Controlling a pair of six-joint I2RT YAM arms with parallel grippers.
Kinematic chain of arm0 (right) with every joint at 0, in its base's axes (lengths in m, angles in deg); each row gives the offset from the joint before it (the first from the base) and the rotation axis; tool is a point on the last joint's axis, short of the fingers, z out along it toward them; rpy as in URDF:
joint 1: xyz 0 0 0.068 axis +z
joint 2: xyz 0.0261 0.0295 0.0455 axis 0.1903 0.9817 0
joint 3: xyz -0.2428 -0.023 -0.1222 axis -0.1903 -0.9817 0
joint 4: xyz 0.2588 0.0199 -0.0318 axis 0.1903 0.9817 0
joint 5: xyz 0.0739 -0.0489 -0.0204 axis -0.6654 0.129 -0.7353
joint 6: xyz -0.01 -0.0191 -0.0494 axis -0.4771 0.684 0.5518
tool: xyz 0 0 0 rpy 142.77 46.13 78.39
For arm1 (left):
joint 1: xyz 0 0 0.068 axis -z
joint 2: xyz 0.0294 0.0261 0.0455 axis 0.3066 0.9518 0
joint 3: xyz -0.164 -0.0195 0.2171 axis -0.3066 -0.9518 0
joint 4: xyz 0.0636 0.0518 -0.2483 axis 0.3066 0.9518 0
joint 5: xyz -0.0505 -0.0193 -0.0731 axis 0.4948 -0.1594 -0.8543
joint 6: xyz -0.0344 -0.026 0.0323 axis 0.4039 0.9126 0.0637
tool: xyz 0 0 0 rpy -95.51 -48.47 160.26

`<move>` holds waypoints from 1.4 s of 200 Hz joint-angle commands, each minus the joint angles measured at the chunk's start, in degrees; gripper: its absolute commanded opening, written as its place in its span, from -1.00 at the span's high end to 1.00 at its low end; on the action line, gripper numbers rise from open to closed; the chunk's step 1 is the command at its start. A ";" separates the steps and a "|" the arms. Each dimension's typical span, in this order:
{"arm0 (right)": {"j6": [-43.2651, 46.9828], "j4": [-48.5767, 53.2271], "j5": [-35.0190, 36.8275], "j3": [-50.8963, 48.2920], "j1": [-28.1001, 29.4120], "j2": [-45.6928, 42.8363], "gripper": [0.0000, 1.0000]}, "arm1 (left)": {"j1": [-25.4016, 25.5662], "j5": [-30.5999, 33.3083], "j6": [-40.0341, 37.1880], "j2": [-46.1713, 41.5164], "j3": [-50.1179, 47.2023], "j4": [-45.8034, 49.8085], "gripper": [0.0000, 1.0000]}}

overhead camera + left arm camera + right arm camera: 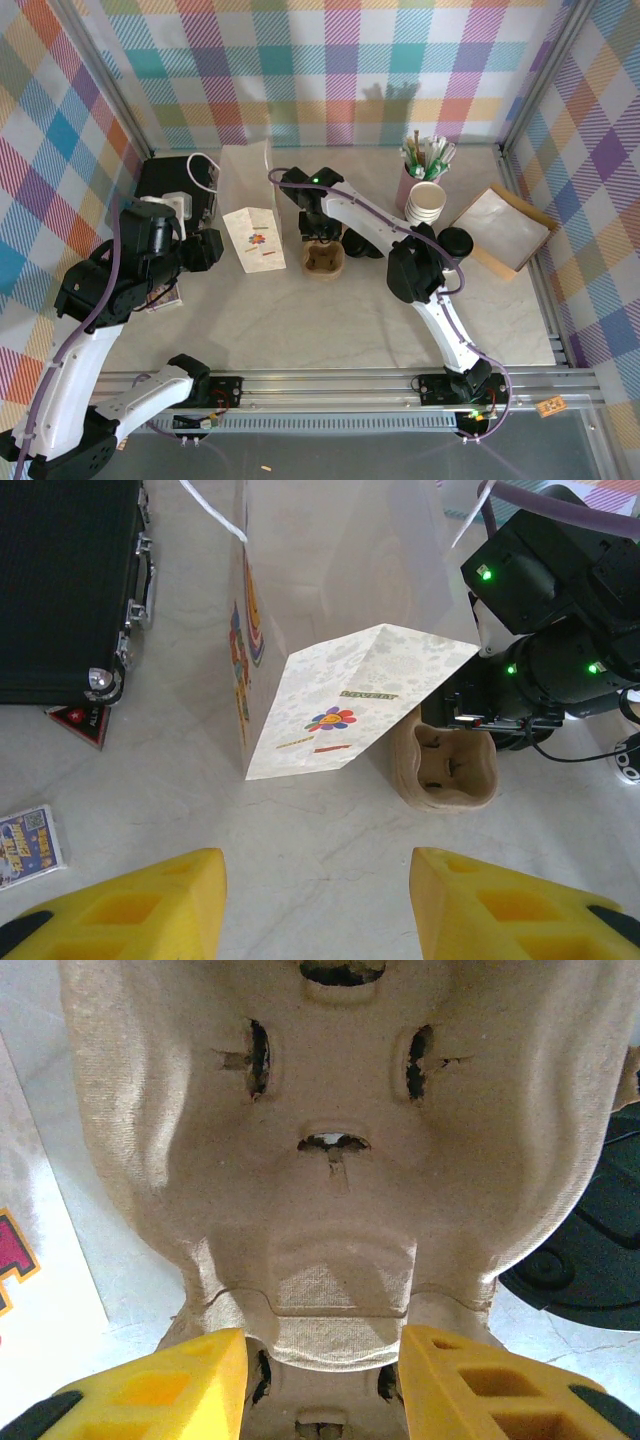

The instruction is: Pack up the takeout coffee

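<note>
**R gripper on cup carrier, coffee well right of it, still on table**

Labels first: no readable txt anywhere. Front panel of the tall white bag (330, 550) has a flower print plus a short word above it and two coloured strips below, all too small to read. Tall bag has colour print on its left side, seen edge-on, illegible. Small blue card (25, 845) at near-left has a QR-like block, txt too blurry. Red tag (75, 725) sticks out under the black case (60, 580), mark unreadable.

Takeout coffee (358, 245): seen from above as a dark round lid, just right of the right arm, cup wall hidden. It sits on the table (300, 330), well right of the pulp cup carrier (323, 262). In the right wrist view a black ridged lid shows at the right edge, beside the carrier.

Right gripper (322, 1345): fingers apart, straddling the carrier's centre ridge, very close over it. Can't tell if the pads touch. Coffee is well right of it, not between the fingers.

Left gripper (317, 855): fingers wide apart, nothing between, near side of the tall bag, well left of the coffee.

Lidless cup stack (426, 203) is by the coffee; loose black lids (455, 240) are just right of the carrier.
</note>
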 commanded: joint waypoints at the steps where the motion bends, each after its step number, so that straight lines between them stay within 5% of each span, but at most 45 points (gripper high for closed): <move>1: 0.64 0.68 -0.25 -0.22 -0.28 1.39 0.07 | -0.23 0.70 -0.77 -0.49 -0.59 -0.60 -0.03; 125: 1.50 0.28 -0.44 -0.40 -1.72 1.87 0.12 | -0.31 0.11 -0.53 0.18 -0.78 -0.60 -0.03; 280: 2.95 0.01 -0.80 -0.13 -2.34 0.18 -0.08 | -0.25 -0.57 1.07 -0.10 -0.73 0.12 -0.02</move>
